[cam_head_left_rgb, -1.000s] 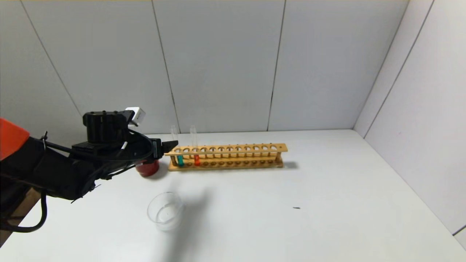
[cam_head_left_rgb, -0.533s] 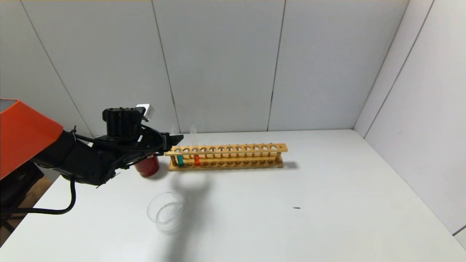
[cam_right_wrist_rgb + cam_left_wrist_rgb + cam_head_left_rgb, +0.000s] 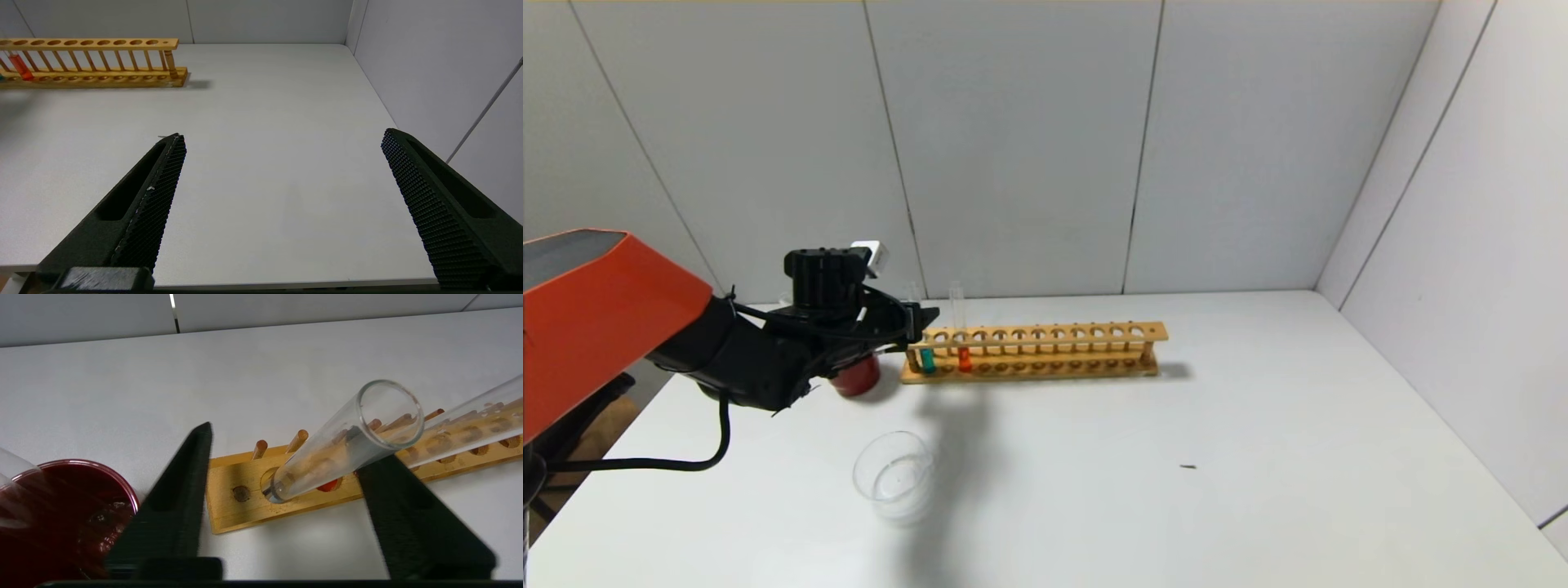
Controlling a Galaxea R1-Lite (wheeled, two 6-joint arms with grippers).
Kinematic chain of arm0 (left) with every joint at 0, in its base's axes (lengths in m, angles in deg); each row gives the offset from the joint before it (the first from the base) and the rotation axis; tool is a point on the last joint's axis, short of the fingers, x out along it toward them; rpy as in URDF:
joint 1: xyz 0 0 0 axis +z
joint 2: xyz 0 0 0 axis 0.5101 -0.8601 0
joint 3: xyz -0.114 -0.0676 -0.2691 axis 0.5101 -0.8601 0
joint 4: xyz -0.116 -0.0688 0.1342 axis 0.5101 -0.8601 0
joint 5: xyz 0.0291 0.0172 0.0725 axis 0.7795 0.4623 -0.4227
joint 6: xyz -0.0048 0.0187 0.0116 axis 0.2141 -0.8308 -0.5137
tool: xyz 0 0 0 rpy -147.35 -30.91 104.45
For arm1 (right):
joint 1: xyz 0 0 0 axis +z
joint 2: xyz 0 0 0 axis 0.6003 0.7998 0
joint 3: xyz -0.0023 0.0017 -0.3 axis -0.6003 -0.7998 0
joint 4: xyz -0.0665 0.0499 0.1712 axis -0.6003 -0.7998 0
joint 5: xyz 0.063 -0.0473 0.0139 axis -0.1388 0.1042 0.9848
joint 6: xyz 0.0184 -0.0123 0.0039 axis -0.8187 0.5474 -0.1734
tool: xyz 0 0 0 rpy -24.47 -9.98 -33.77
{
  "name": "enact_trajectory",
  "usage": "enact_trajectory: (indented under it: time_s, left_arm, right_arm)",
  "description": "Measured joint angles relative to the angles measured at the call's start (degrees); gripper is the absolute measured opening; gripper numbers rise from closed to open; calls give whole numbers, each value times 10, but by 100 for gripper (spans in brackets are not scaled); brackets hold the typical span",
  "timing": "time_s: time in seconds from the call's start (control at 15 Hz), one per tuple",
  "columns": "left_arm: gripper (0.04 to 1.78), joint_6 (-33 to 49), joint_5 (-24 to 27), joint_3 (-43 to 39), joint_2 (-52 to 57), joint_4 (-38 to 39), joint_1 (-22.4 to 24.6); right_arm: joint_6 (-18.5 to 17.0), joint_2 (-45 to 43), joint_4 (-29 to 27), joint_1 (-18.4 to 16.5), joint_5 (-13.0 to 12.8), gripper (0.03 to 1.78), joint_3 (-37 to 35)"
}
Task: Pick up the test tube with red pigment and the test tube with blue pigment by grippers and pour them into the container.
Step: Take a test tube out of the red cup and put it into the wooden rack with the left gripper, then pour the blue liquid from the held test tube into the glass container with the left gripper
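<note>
The test tube with blue pigment stands in the end hole of the wooden rack. The test tube with red pigment stands two holes along. My left gripper is open at the blue tube's upper part. In the left wrist view the gripper straddles this tube, with its fingers apart on either side. The red liquid shows behind it. The clear glass container sits in front of the rack. My right gripper is open and empty over the table's near right part.
A dark red cup stands just left of the rack, under my left wrist; it also shows in the left wrist view with clear glass at its edge. Grey walls close the back and right. A small dark speck lies mid-table.
My left arm has reached forward and to the right, bringing the open gripper from beside the rack's end to around the blue tube's upper part. The tubes and the container have not moved.
</note>
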Motion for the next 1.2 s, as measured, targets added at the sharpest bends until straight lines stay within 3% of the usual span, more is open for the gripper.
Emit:
enact_trajectory:
  time_s: [0.2,0.33,0.67,1.2]
  left_arm:
    - [53,-2,-13,9,-2,-4,-5]
    - [33,-3,-23,18,-2,-15,-11]
    - [32,-6,-50,56,20,-68,-25]
    - [32,-26,-59,162,168,-246,-26]
  right_arm:
    - [0,0,0,0,0,175,0]
    - [0,0,0,0,0,175,0]
    - [0,0,0,0,0,175,0]
    - [0,0,0,0,0,175,0]
